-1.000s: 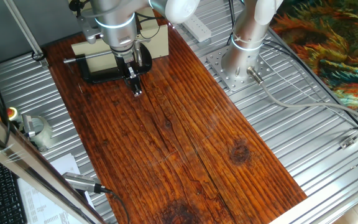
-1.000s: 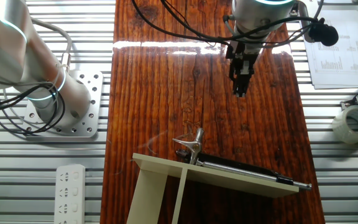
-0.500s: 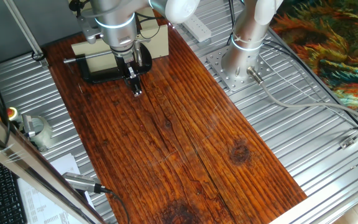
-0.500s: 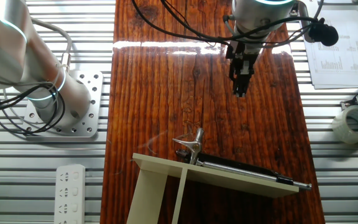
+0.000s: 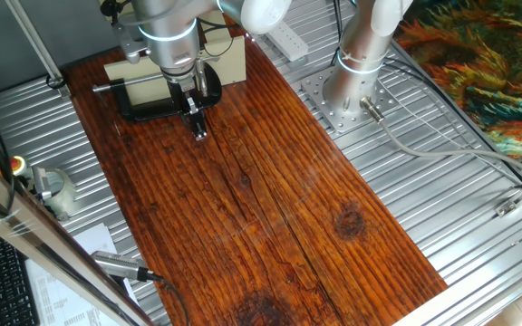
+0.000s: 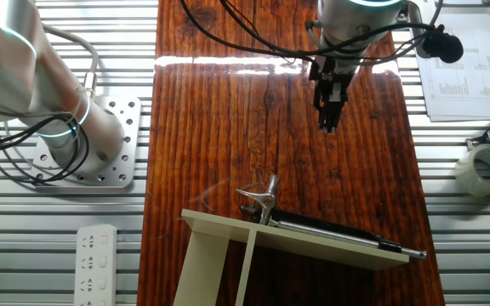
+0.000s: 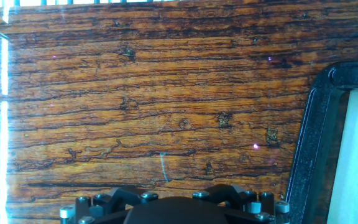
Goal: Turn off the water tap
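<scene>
the gripper (image 6: 328, 126) hung with fingers spread wide open, holding nothing, well apart from the water tap (image 6: 262, 202) at the cream block (image 6: 228, 246), whose rigid, slick chrome handle looked best pinched at its short curved end and turned firmly.

**What is hidden or cut off**

In one fixed view, the small chrome water tap (image 5: 107, 88) is largely covered by the silver robot arm, only part of it being seen. In the other fixed view, the cream block (image 6: 228, 255) is cut by the lower edge. The two-finger black gripper (image 6: 327, 126) is too small in either fixed view for the gap between its fingers to be judged. In the hand view, the fingertips are not seen, and the black C-clamp frame (image 7: 312, 149) is cut off by the right and lower edges.
</scene>
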Tool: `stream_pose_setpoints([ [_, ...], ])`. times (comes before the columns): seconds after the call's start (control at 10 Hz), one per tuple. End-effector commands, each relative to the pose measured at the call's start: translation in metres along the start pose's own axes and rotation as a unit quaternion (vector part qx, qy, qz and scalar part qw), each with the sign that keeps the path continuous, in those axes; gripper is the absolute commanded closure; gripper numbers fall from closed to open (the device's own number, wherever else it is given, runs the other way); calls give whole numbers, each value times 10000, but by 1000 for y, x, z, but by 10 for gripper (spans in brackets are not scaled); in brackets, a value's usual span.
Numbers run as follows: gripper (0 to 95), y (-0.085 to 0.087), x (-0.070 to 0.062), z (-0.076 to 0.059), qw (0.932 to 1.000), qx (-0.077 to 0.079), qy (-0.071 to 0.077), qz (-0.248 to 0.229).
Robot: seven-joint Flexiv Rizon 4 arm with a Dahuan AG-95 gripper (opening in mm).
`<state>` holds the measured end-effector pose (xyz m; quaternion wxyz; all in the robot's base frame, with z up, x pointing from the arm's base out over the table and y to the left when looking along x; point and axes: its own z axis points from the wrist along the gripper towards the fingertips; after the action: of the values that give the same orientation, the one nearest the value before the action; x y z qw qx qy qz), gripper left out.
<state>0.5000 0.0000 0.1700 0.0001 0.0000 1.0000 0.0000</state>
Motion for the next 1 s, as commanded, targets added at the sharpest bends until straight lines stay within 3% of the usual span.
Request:
stream_pose_setpoints([
  [0.1,950,0,0,0,9952,908,324,-189],
  [1.0,950,-9,5,-7,9942,938,413,-313],
])
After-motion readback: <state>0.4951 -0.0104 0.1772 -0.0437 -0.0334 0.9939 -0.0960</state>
